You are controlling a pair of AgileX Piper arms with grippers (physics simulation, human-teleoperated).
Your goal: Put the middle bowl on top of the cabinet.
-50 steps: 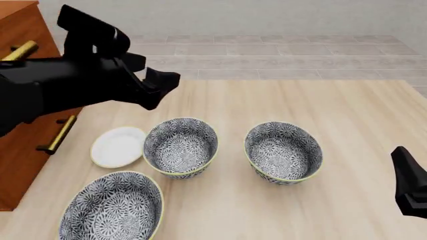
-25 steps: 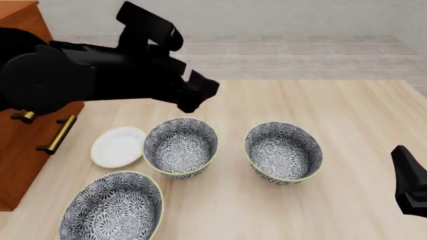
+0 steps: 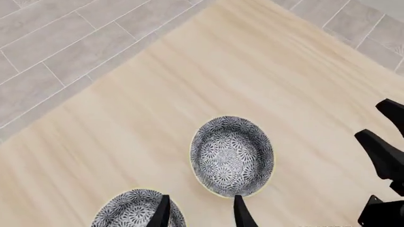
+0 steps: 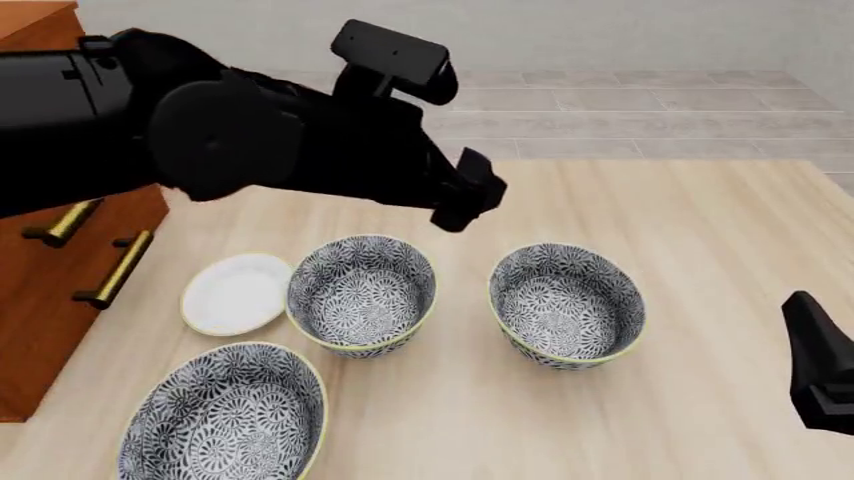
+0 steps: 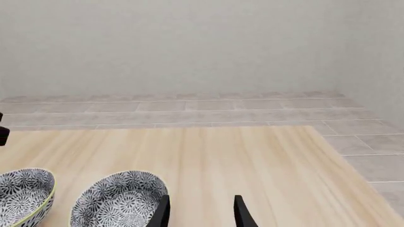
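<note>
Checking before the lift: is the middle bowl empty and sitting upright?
Yes, the middle bowl is empty and upright: its floral inside shows bare, with the rim level and facing up on the table.

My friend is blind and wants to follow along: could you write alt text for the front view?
A black robot arm reaches from the left above a pale wooden table, its pincer empty over three grey-and-white floral bowls: middle bowl, right bowl, near-left bowl. A small white plate lies beside a reddish-brown cabinet at left.
</note>
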